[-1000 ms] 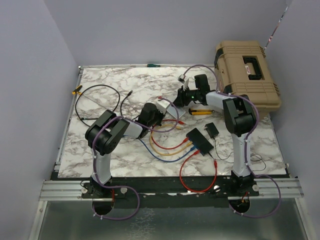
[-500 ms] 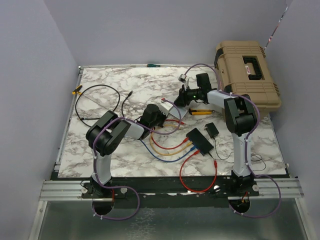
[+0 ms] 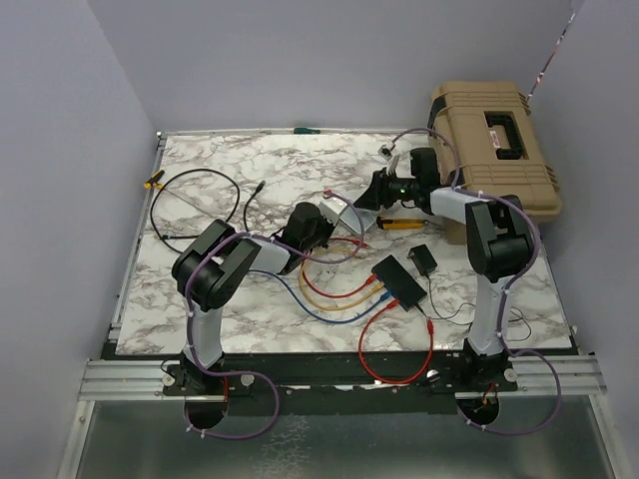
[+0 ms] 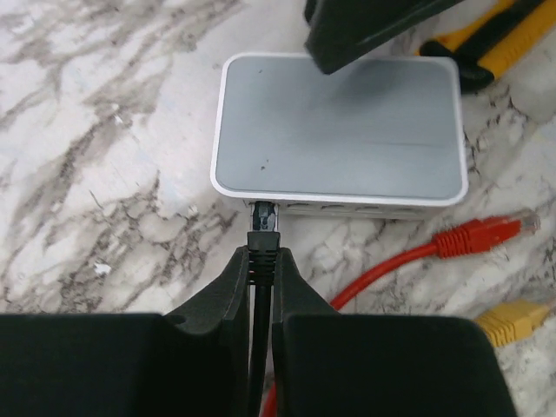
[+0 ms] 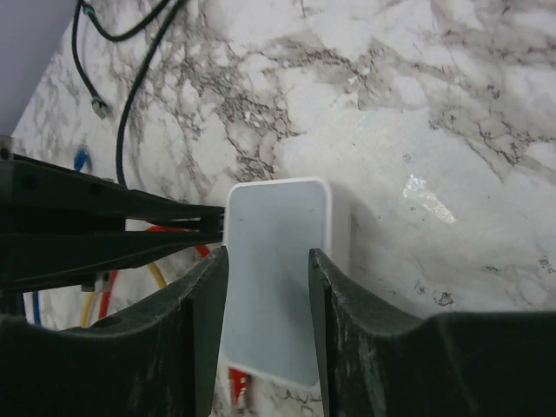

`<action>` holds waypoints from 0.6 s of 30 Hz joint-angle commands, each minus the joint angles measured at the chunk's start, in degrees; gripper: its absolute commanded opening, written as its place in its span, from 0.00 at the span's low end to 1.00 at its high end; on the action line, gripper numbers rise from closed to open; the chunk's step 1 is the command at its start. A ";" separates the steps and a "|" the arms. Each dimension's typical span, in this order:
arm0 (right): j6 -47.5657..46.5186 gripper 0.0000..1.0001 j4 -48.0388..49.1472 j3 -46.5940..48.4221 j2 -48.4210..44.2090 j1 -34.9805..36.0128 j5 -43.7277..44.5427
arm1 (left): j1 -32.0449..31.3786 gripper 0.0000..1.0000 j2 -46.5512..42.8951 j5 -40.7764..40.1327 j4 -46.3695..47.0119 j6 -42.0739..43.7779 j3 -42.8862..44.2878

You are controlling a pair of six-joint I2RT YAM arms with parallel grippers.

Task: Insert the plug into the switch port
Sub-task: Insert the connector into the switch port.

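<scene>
The switch (image 3: 397, 280), a flat black box, lies right of centre with red, yellow and blue cables at its left edge. My left gripper (image 4: 262, 261) (image 3: 318, 222) is well away from it. It is shut on a black plug (image 4: 263, 228) whose tip sits at a socket in the near side of a small grey-white box (image 4: 339, 122) (image 5: 274, 278). My right gripper (image 5: 268, 261) (image 3: 367, 200) hovers over that box's far end, open, its fingers apart above the lid and gripping nothing.
Loose red (image 4: 486, 233) and yellow (image 4: 512, 321) plugs lie right of the left gripper. A yellow-handled tool (image 3: 404, 224), a small black adapter (image 3: 423, 260) and a tan case (image 3: 494, 145) are on the right. A black cable loop (image 3: 195, 205) lies at the left.
The right gripper has drawn back to the right along the grey-white box and its jaws have widened. The left gripper still holds the black plug in the same place.
</scene>
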 commanded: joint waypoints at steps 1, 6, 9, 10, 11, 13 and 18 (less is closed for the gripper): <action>5.20 0.47 1.90 -1.68 -9.14 -0.11 6.00 | 2.24 0.00 1.20 1.50 -1.77 -0.47 5.56; 9.25 0.49 8.52 -11.01 -16.56 -0.34 15.57 | 3.99 0.04 3.25 3.81 -7.15 -0.93 9.08; 12.39 0.49 13.33 -16.83 -21.82 -0.45 18.94 | 4.78 0.11 4.58 3.83 -10.08 -0.64 11.06; 13.40 0.50 14.71 -18.60 -23.56 -0.43 20.01 | 5.05 0.14 5.10 3.83 -11.19 -0.68 11.89; 14.07 0.50 15.62 -20.20 -25.31 -0.44 21.10 | 5.31 0.17 5.44 3.65 -11.99 -0.90 12.40; 14.75 0.51 16.55 -23.26 -29.26 -0.40 23.08 | 5.71 0.29 5.31 2.96 -12.26 -1.68 12.60; 13.80 0.56 15.55 -29.88 -39.67 -0.38 26.89 | 6.10 0.53 1.67 -0.32 -12.33 -4.35 11.58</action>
